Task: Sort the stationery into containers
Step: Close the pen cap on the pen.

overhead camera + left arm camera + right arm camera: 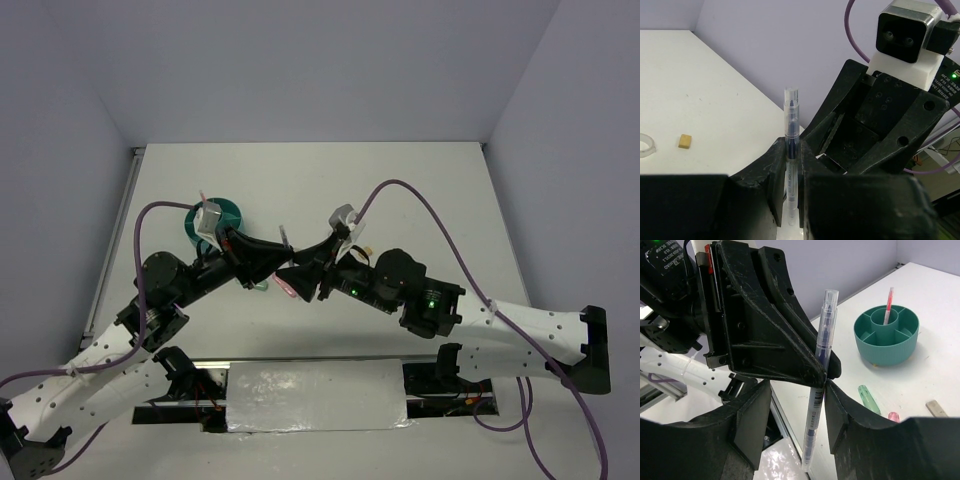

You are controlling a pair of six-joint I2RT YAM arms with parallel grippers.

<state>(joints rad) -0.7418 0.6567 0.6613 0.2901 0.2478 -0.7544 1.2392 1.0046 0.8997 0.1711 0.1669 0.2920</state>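
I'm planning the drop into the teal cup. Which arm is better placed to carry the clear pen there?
Left. The left gripper clamps the clear pen, the right gripper stands open around it, and the teal cup sits on the left arm's side.

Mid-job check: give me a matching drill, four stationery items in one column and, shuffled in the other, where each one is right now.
Items
1. clear pen
2. red-pink pen
3. mint-green eraser
4. tan block

Places
A. lying on the table beside the tape ring
B. standing in the centre ring of the teal cup
C. pinched upright in the left claw
D. lying on the table near the teal cup

Pairs: 1-C, 2-B, 3-D, 4-A
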